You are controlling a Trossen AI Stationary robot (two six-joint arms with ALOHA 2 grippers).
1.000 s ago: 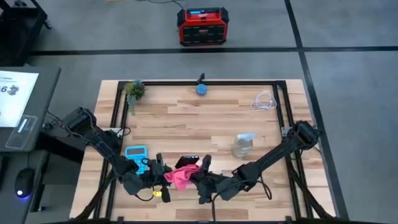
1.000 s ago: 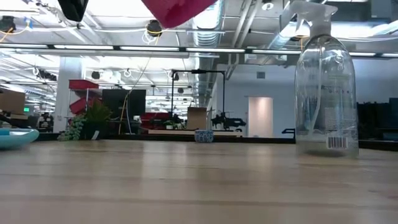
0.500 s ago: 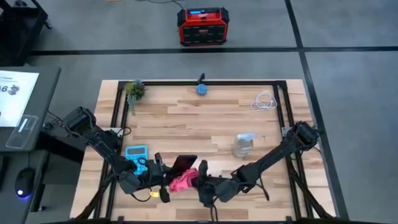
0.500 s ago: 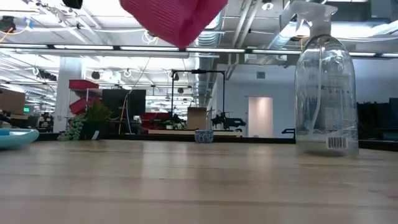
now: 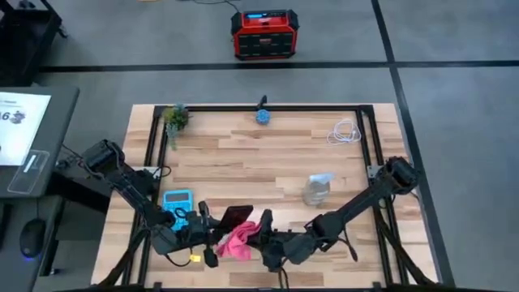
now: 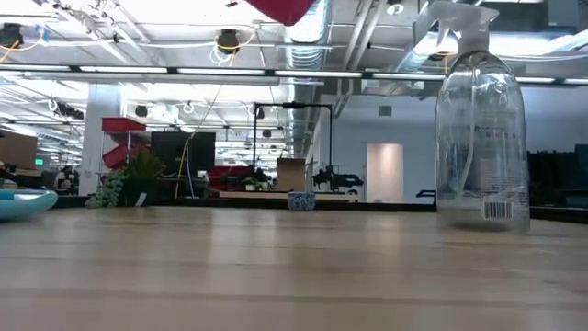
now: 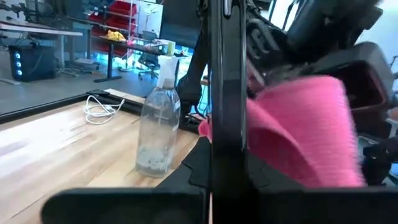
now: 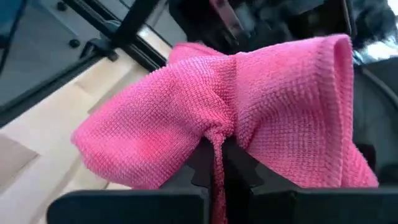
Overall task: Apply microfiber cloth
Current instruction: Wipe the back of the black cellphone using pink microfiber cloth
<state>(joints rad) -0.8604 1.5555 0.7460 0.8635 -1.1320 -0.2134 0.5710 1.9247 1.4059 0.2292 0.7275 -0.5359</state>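
The pink-red microfiber cloth (image 5: pixel 239 243) hangs bunched above the table's near middle, and only its lowest tip (image 6: pixel 285 7) shows in the low view. My right gripper (image 5: pixel 261 236) is shut on it from the right. My left gripper (image 5: pixel 211 235), just left of the cloth, is shut on a black phone (image 5: pixel 235 216). The phone is raised off the table and stands edge-on (image 7: pixel 227 74) in the left wrist view. The cloth (image 7: pixel 298 130) lies against the phone's right-hand face. My left gripper pinches the black phone between its two fingers at the phone's lower end (image 7: pixel 227 180). It comes roughly level from the table's left. The phone is clear of the table and sticks out past the fingers toward the cloth. My right gripper pinches a gathered fold of the cloth (image 8: pixel 214 142) between its fingertips, several layers thick. It comes roughly level from the table's right. The cloth billows out slack on both sides of the pinch and is clear of the table.
A clear spray bottle (image 5: pixel 318 188) stands right of centre. A light blue calculator (image 5: pixel 177 199) lies by my left arm. At the far edge are a small plant (image 5: pixel 175 116), a blue object (image 5: pixel 263 115) and a white cable (image 5: pixel 345 131).
Both grippers have stayed near the table's near edge, holding the phone and the cloth together. In the low view the cloth dipped lower, then rose almost out of the top of the picture.
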